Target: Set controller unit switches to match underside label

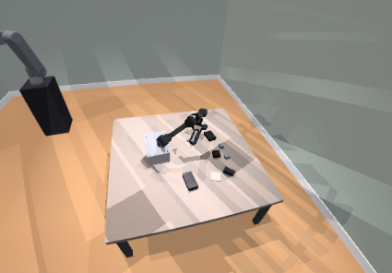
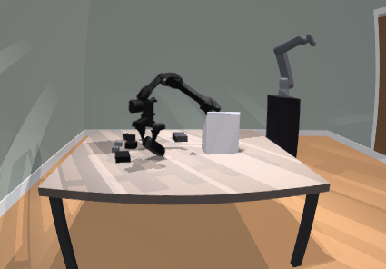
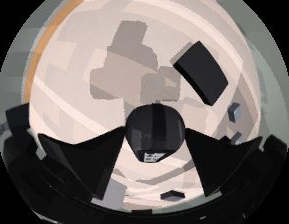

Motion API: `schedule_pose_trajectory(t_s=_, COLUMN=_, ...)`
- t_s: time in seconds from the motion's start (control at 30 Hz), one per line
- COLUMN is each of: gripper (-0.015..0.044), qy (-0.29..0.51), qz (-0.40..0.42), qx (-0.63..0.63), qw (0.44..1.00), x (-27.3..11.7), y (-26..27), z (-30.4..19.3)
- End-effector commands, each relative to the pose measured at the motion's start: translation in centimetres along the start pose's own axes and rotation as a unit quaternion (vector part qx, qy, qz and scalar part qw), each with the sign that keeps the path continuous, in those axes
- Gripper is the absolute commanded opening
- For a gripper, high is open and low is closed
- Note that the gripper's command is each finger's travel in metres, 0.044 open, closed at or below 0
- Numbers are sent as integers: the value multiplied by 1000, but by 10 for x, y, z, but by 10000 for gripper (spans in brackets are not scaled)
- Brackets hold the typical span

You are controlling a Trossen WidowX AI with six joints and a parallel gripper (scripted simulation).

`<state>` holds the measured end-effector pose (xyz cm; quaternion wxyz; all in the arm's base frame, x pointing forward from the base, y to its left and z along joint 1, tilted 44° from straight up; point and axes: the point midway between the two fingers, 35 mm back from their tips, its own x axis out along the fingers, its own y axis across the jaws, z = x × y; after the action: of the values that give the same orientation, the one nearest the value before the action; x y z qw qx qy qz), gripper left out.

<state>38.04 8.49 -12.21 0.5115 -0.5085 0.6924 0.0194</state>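
Note:
The dark grey controller unit point(image 1: 195, 136) point(image 2: 154, 147) point(image 3: 155, 125) is between the fingertips of my gripper point(image 2: 150, 139) point(image 3: 155, 131), which is shut on it. It is tilted and held above the bench, with a shadow below it in the exterior view. In the wrist view its rounded-looking dark end faces the camera. A pale label point(image 3: 154, 157) with small dark squares shows at its lower edge, strongly foreshortened; which squares are filled cannot be read. The rocker switches cannot be made out in any view.
A black box point(image 1: 209, 136) point(image 2: 123, 156) point(image 3: 202, 75) lies near the held unit. Small grey-blue blocks point(image 1: 221, 146) point(image 3: 235, 112), a black block point(image 1: 216, 153), a dark module point(image 1: 229, 171), a cream square point(image 1: 216, 176) and a larger dark box point(image 1: 190, 181) point(image 2: 180, 136) lie farther off. A tall pale box point(image 1: 158, 154) point(image 2: 222, 133) stands by the arm.

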Motion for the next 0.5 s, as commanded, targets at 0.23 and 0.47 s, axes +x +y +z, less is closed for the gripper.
schedule_pose_trajectory(t_s=0.23, gripper=336, qy=3, qz=-1, qx=-1, qw=1000, x=-8, y=-1, z=-11)
schedule_pose_trajectory(t_s=0.47, gripper=336, qy=3, qz=-1, qx=-1, qw=1000, x=-11, y=-1, z=-15)
